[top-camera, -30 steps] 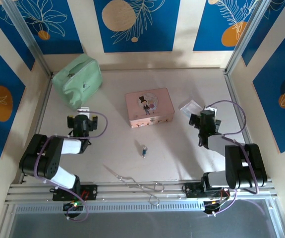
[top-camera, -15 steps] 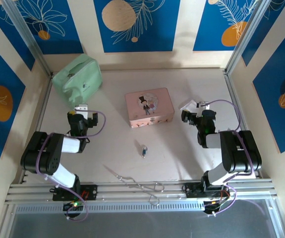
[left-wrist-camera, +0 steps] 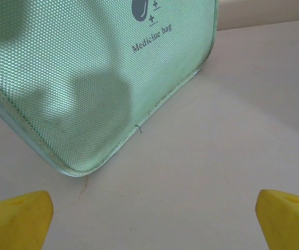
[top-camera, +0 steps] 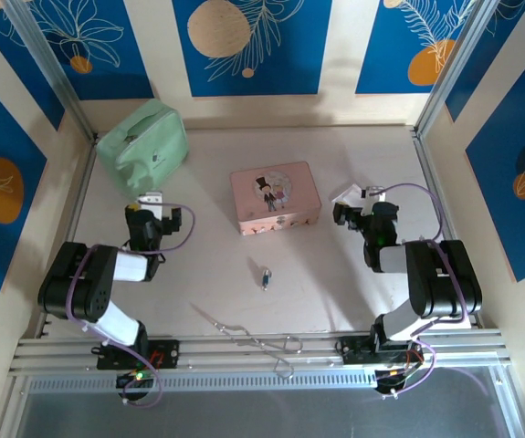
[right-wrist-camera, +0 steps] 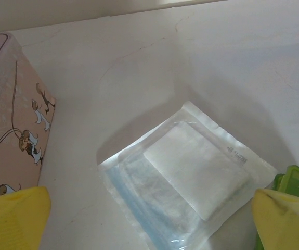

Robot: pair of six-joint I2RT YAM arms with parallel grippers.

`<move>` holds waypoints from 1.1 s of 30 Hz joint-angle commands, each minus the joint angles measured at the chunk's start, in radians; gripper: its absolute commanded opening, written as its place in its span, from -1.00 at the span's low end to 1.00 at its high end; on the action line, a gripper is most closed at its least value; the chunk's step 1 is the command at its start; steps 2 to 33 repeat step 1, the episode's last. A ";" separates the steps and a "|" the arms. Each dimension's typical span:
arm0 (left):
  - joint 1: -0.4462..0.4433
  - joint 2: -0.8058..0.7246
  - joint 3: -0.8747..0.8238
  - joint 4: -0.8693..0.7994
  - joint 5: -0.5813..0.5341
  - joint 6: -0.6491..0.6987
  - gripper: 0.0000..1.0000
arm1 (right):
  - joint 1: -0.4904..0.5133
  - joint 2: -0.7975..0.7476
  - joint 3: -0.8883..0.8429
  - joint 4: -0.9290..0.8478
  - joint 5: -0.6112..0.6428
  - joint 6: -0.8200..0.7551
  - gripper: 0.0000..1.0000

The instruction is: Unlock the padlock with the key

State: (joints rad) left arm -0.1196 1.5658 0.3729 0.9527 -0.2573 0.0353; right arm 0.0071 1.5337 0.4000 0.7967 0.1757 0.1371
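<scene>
The padlock (top-camera: 265, 276), a tiny silvery lock with a blue-teal bit, lies alone on the table in front of the pink tin (top-camera: 276, 197). It is too small to tell whether a key is with it. My left gripper (top-camera: 155, 210) is open far to its left, facing the green medicine bag (left-wrist-camera: 87, 78), with bare table between its yellow fingertips (left-wrist-camera: 15, 217). My right gripper (top-camera: 358, 208) is open far to the lock's right, over a clear gauze packet (right-wrist-camera: 185, 182). The right gripper's yellow fingertips (right-wrist-camera: 287, 221) hold nothing.
A long thin wire-like metal tool (top-camera: 253, 336) lies near the front rail. The mint bag (top-camera: 141, 146) sits at the back left. A small green pack (right-wrist-camera: 296, 181) lies beside the gauze. The pink tin's side (right-wrist-camera: 9, 114) is left of the right gripper. Walls enclose the table.
Over the last second the right arm reached further out and its gripper swung left toward the gauze packet. The left gripper shifted slightly toward the bag. The padlock has not moved.
</scene>
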 commanded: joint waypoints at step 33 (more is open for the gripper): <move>0.011 0.004 -0.012 0.027 0.021 -0.002 0.99 | 0.009 -0.012 0.009 0.027 -0.011 -0.024 0.98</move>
